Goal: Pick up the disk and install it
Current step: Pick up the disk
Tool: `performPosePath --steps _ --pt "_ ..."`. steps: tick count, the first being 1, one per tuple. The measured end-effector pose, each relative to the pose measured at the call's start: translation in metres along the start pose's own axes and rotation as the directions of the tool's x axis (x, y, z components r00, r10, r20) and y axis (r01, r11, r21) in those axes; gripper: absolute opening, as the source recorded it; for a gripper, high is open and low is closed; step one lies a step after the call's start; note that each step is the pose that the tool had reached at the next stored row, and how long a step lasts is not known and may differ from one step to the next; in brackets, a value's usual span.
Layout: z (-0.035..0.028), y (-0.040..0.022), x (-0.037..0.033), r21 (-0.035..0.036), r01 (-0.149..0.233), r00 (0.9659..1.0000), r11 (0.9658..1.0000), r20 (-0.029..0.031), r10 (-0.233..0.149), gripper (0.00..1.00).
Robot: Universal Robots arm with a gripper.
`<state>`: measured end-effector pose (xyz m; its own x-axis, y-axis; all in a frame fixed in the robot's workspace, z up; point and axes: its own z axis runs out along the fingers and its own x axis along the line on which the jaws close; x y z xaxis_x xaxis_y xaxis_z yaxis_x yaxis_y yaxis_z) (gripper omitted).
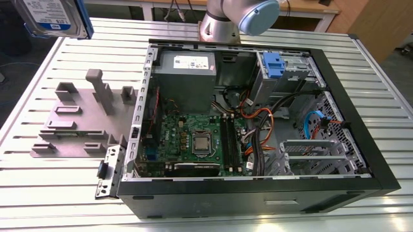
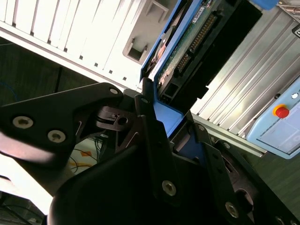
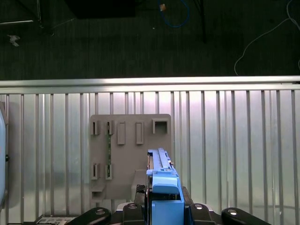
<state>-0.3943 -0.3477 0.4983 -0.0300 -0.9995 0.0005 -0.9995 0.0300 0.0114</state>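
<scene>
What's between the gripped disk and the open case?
Nothing visible. The gripper holds the disk aloft at the exterior view's left, above the grey fixture plate; only air lies between it and the open case. Inside, cables run beside the metal cage.

Disk in tool hangs clear above fixture posts; case open-topped; orange cables crowd drive cage.

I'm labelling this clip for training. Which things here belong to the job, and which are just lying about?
In the job: disk, gripper holding it, open computer case.
Lying about: grey slotted plate, power supply.
</scene>
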Motion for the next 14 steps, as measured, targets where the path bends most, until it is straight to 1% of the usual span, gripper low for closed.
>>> performPosePath --steps 8,14 --pt "-0.0001 -0.0015 0.0 -0.0001 0.0 1.0 1.0 -0.0001 0.0 0.36" --pt "-0.0001 -0.0053 -0.0001 -0.0001 0.0 1.0 1.0 -0.0001 0.0 0.36"
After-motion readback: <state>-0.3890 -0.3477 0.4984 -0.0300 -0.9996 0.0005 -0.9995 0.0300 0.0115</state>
